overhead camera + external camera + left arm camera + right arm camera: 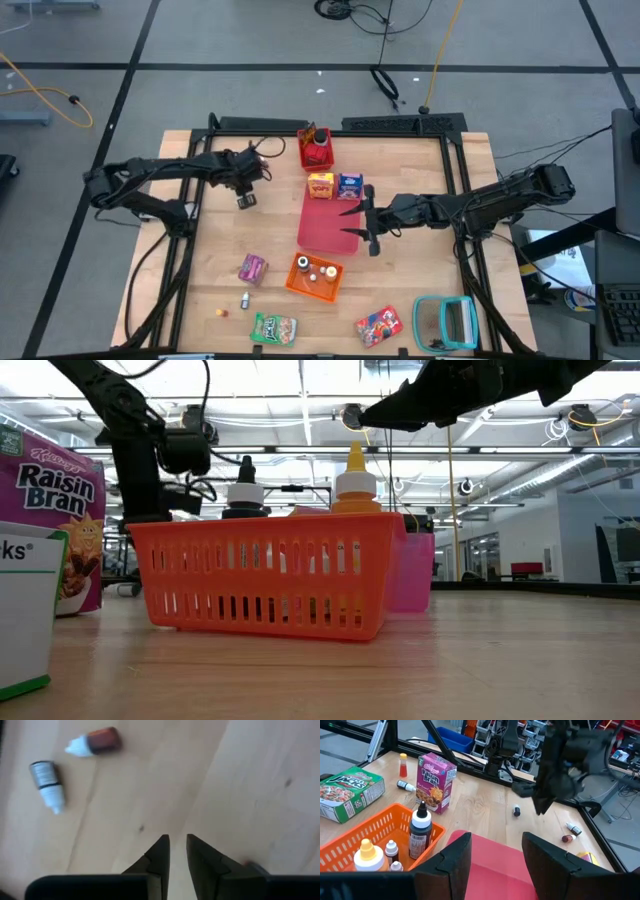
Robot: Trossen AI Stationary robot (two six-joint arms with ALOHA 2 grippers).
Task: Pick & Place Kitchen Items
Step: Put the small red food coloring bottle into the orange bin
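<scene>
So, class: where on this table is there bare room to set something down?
Free: the wood right of the red mat, under the right arm, and the near-left corner beside the Raisin Bran carton. Crowded: the near edge around the orange basket, green packet and red packet.

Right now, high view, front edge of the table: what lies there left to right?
small orange item → tiny bottle → green snack packet → red snack packet → teal-framed rectangular object
</scene>
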